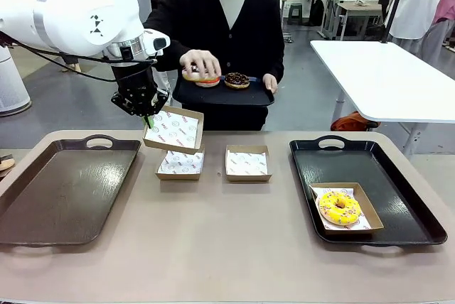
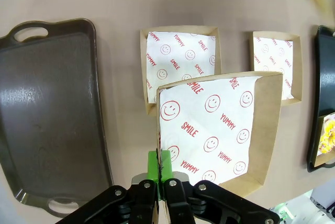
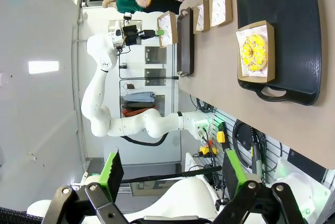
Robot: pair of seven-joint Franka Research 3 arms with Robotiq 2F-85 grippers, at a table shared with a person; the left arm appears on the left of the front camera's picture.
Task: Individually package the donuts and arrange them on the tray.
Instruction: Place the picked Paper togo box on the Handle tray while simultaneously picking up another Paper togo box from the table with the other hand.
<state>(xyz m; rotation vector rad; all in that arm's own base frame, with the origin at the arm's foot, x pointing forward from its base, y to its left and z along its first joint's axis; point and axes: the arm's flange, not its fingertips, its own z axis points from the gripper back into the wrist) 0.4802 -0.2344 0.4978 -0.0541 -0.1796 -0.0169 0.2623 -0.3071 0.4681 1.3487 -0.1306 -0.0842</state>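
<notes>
My left gripper (image 1: 147,117) is shut on the rim of a paper-lined cardboard box (image 1: 173,128) and holds it tilted above the table; in the left wrist view the green pads (image 2: 161,165) pinch the edge of that box (image 2: 214,124). The yellow-glazed donut (image 1: 340,207) lies in a box on the black tray (image 1: 398,176) at the right. Across the table a person holds a small black tray (image 1: 249,95) carrying the chocolate donut (image 1: 237,79), with a hand holding another donut above the red-glazed one (image 1: 202,77). The purple donut is hidden. My right gripper (image 3: 172,171) stands open, far from the yellow donut (image 3: 253,51).
Two more lined boxes rest on the table: one (image 1: 180,163) under the held box and one (image 1: 247,163) at the middle. A brown tray (image 1: 64,190) takes up the left side. A white table (image 1: 384,77) stands behind at the right.
</notes>
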